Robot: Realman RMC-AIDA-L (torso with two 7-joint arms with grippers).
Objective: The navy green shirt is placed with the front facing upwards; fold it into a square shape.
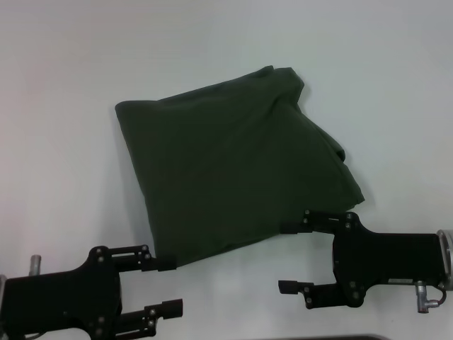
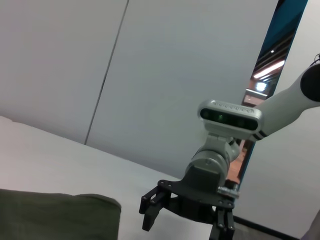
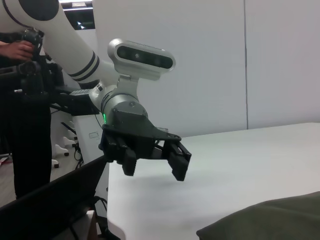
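Observation:
The navy green shirt (image 1: 233, 170) lies folded into a rough, tilted square in the middle of the white table (image 1: 64, 85), plain green side up, with a bunched corner at the far right. My left gripper (image 1: 166, 286) hovers open at the shirt's near left corner, its upper finger at the cloth edge. My right gripper (image 1: 289, 258) is open at the near right edge, upper finger beside the hem. The left wrist view shows the shirt (image 2: 60, 217) and the right gripper (image 2: 185, 217). In the right wrist view are the shirt (image 3: 270, 220) and the left gripper (image 3: 152, 162).
The table's near edge (image 1: 340, 337) runs just below both grippers. A person in dark clothes (image 3: 25, 120) stands off the table's side, beyond my left arm. White wall panels rise behind the table.

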